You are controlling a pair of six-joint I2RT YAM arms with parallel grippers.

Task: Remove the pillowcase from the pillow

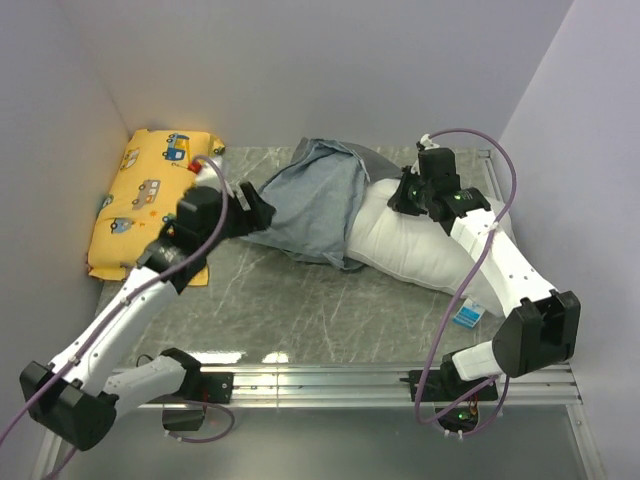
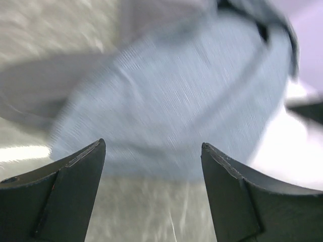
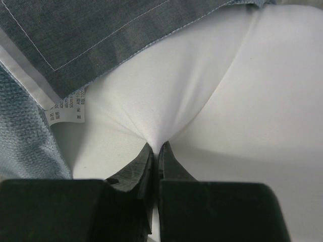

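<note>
Slippage was what we feared at the right tool (image 3: 155, 147), shut on a thin pinch of the pillow (image 3: 252, 101), while the left tool (image 2: 152, 144) gaped wide and empty beside the pillowcase (image 1: 315, 200) draped over the pillow's left end.

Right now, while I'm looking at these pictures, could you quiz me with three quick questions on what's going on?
1. True or false: the left pincer stands open, facing the pillowcase.
2. The right pincer pinches: A the pillowcase, B the pillow, C nothing.
3. What colour is the printed cushion in the far-left corner?
Key: 1 true; 2 B; 3 yellow.
</note>
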